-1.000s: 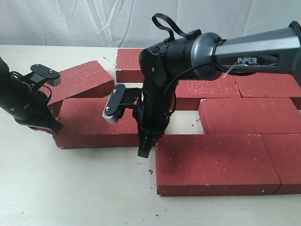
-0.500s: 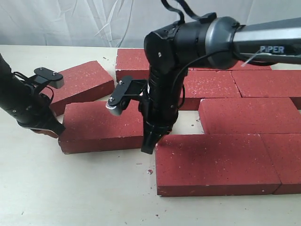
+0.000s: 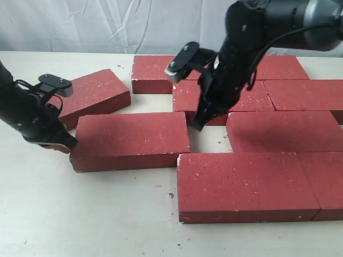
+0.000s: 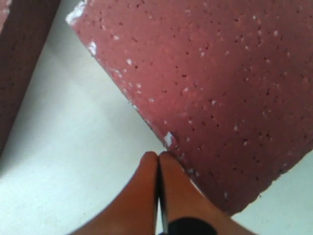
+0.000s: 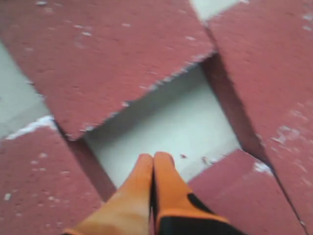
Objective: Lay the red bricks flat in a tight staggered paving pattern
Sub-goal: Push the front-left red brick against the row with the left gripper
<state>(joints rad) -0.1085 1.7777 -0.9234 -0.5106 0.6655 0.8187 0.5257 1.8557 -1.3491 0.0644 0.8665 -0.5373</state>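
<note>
Red bricks (image 3: 252,182) flat on table (image 3: 80,214), mostly butted together on the right, one loose brick (image 3: 131,140) just left of a gap (image 5: 166,122), left gripper (image 4: 157,157) jaws pressed together against its left end, right gripper (image 5: 154,159) jaws pressed together, over the gap.

Exterior cam looks down at an angle across the table (image 3: 64,214), both wrist cams sit close above red bricks (image 3: 131,140) it also shows.
</note>
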